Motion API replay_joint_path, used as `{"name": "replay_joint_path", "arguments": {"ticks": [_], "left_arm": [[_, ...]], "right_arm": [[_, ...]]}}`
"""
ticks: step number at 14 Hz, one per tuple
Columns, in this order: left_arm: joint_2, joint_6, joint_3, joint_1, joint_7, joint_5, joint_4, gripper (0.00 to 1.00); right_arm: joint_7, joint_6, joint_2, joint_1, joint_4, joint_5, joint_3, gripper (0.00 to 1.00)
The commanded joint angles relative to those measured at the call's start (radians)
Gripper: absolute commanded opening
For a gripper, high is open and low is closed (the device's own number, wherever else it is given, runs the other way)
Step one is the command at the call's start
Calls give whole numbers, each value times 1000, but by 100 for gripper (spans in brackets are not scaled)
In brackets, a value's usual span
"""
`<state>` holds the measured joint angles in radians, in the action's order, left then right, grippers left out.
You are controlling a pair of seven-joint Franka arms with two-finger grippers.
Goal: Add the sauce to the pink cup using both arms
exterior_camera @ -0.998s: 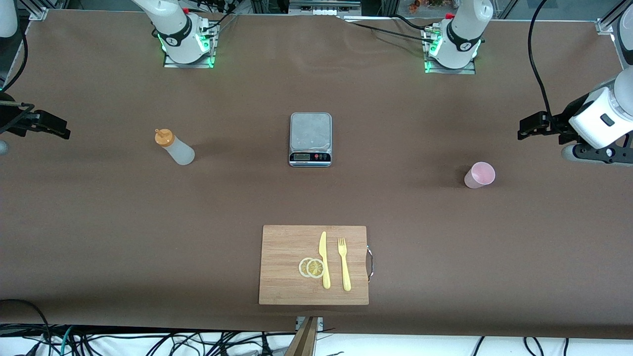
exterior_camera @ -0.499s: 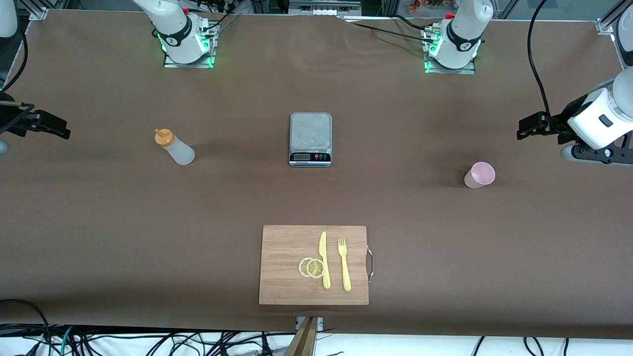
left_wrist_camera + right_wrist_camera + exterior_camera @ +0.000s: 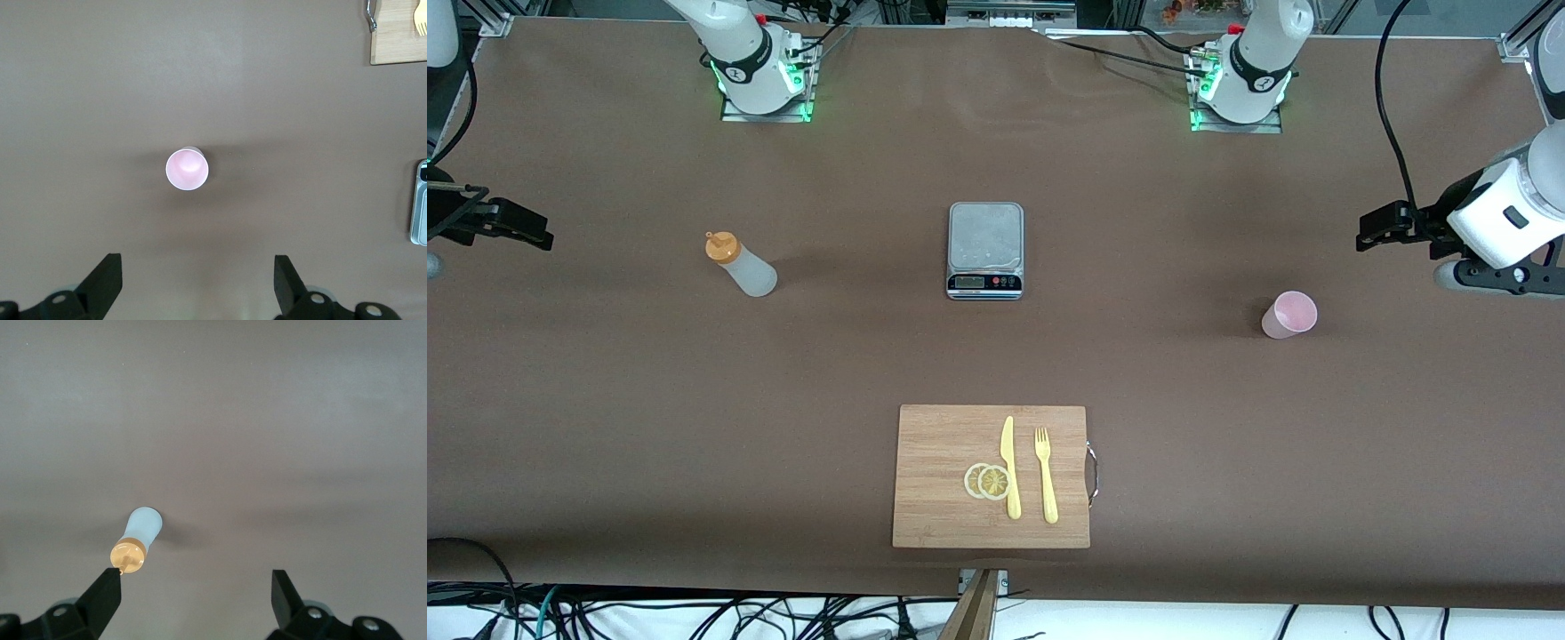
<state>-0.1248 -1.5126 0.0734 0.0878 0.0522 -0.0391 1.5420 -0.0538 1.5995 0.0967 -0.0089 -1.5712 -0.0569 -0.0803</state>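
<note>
The sauce bottle, translucent with an orange nozzle cap, stands on the brown table toward the right arm's end. It shows in the right wrist view close to one fingertip of my right gripper, which is open and empty. In the front view my right gripper hangs over the table's end, apart from the bottle. The pink cup stands upright and empty toward the left arm's end. My left gripper is open and empty above the table beside the cup. In the left wrist view the cup lies ahead of that gripper.
A kitchen scale sits mid-table. A wooden cutting board lies nearer the front camera, carrying a yellow knife, a yellow fork and lemon slices. The scale's edge and the board's corner show in the left wrist view.
The left arm's wrist has shifted very slightly. The bottle, the cup and the right arm have not moved.
</note>
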Motion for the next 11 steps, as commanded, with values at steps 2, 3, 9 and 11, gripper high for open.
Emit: {"name": "replay_joint_path", "arguments": {"ticks": [2, 3, 9, 11], "left_arm": [[16, -12, -4, -6, -2, -5, 18, 100], [16, -12, -4, -6, -2, -5, 20, 100], [7, -12, -4, -6, 5, -4, 23, 100], [-6, -15, -4, -6, 9, -5, 56, 100]], "right_arm": [[-8, -9, 8, -5, 22, -1, 1, 100], [-8, -7, 9, -5, 22, -1, 1, 100], [-8, -9, 9, -5, 22, -1, 1, 100], [-8, -9, 9, -5, 22, -1, 1, 100]]}}
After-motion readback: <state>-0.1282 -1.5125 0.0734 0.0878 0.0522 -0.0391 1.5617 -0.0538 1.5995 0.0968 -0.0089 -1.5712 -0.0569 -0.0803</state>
